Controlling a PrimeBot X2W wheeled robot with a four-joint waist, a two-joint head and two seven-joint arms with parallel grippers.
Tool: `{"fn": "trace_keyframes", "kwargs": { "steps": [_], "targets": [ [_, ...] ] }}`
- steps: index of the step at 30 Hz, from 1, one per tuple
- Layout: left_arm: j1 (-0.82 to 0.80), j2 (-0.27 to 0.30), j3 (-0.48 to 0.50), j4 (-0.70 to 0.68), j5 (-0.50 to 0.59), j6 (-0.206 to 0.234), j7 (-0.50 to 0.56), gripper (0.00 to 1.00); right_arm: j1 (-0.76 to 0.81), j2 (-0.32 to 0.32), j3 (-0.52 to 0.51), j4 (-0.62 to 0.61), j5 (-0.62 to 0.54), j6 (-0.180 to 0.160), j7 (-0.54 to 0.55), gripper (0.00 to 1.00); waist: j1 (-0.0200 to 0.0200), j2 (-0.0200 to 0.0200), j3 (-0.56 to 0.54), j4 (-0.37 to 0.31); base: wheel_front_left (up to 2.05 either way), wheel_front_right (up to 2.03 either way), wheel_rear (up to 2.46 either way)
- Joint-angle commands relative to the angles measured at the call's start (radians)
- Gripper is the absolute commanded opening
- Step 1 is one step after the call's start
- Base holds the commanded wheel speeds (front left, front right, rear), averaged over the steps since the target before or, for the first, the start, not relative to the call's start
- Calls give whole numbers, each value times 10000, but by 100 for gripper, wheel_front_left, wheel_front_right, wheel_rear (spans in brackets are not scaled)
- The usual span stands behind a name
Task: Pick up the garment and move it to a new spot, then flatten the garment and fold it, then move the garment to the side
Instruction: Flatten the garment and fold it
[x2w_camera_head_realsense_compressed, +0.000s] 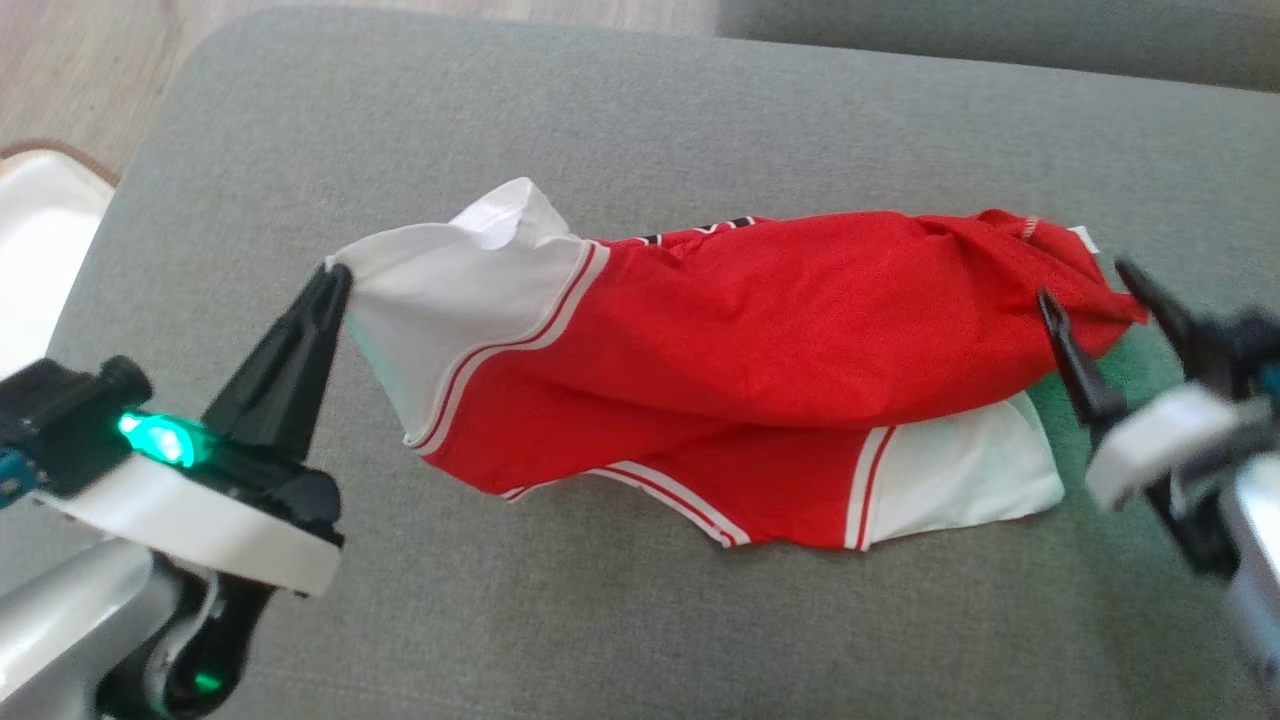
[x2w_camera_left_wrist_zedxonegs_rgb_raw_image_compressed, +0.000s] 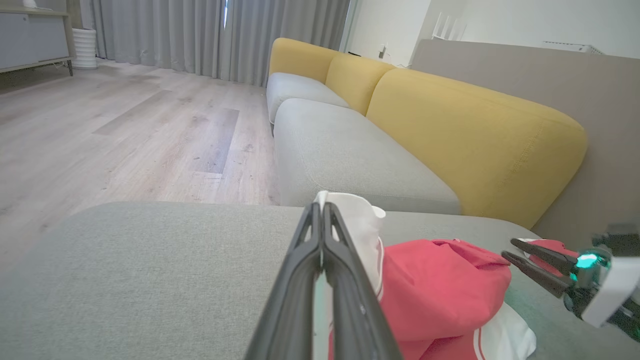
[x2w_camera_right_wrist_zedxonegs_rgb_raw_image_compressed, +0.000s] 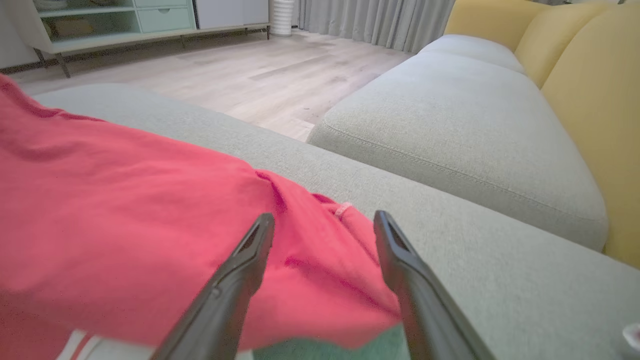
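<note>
A red garment (x2w_camera_head_realsense_compressed: 760, 340) with white sleeves and striped trim lies bunched across the grey cushion (x2w_camera_head_realsense_compressed: 640, 110). My left gripper (x2w_camera_head_realsense_compressed: 338, 278) is shut on the corner of the white sleeve at the garment's left end, and that end is drawn up off the cushion. In the left wrist view the closed left gripper (x2w_camera_left_wrist_zedxonegs_rgb_raw_image_compressed: 320, 207) pinches white cloth, with the red garment (x2w_camera_left_wrist_zedxonegs_rgb_raw_image_compressed: 440, 285) just beyond. My right gripper (x2w_camera_head_realsense_compressed: 1085, 280) stands open at the right end, its fingers on either side of the red edge. In the right wrist view the right gripper (x2w_camera_right_wrist_zedxonegs_rgb_raw_image_compressed: 324, 220) straddles the red fabric (x2w_camera_right_wrist_zedxonegs_rgb_raw_image_compressed: 125, 210).
A white tray-like surface with a brown rim (x2w_camera_head_realsense_compressed: 40, 230) sits left of the cushion, over wooden floor (x2w_camera_head_realsense_compressed: 80, 60). Another grey seat (x2w_camera_left_wrist_zedxonegs_rgb_raw_image_compressed: 340, 150) with yellow backrests (x2w_camera_left_wrist_zedxonegs_rgb_raw_image_compressed: 475, 130) stands beyond. A low cabinet (x2w_camera_right_wrist_zedxonegs_rgb_raw_image_compressed: 115, 20) lines the far wall.
</note>
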Motion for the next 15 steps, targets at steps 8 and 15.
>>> {"fn": "trace_keyframes", "kwargs": {
  "steps": [8,15],
  "targets": [
    [-901,-537,280,449,425,-662,49,0,-2461,-1208,3087,1586,2148,65,1784,30,-1,0,534,537,0,0,0],
    [-1902,-1176,423,1491,748,-1236,122,0,-4056,-1641,4240,2188,3148,65,910,0,-1,0,788,409,0,0,0]
  ]
}}
